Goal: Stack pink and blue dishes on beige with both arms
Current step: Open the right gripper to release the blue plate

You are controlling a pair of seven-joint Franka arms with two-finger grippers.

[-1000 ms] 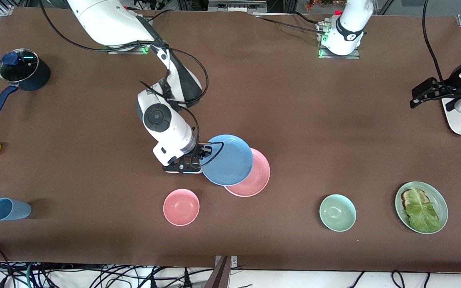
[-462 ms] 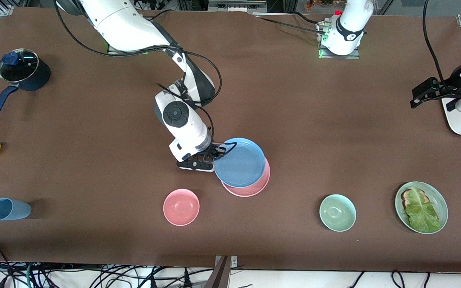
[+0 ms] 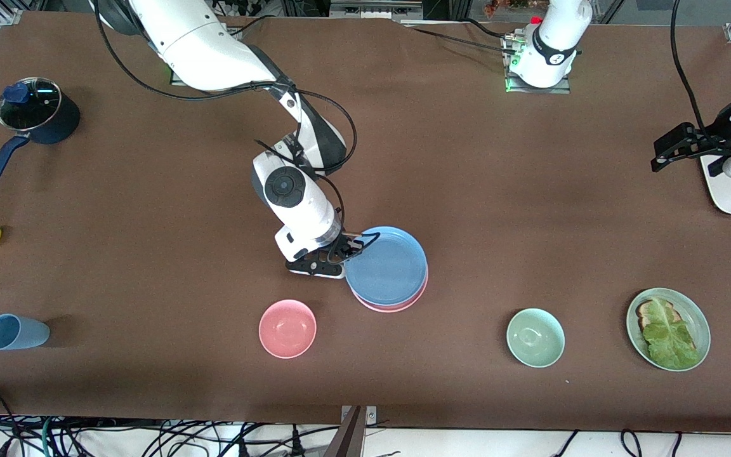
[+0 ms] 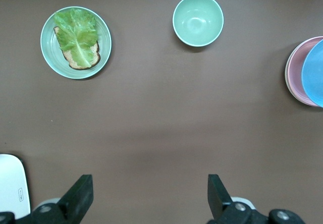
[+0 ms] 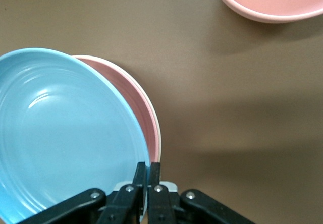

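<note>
Stacking is almost finished: right gripper [image 3: 354, 244], at frame centre, pinches the blue plate [image 3: 388, 265] over the pink plate [image 3: 397, 305], release remaining, while left gripper [image 4: 146, 196] waits open.

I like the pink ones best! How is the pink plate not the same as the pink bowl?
The pink plate is flat and wide; the pink bowl is deeper and smaller across. The pink plate is nearly covered by the blue plate, which the right pincer grips by its rim; the pink bowl stands alone and empty, nearer the front camera. Both are the same salmon pink and round.
</note>
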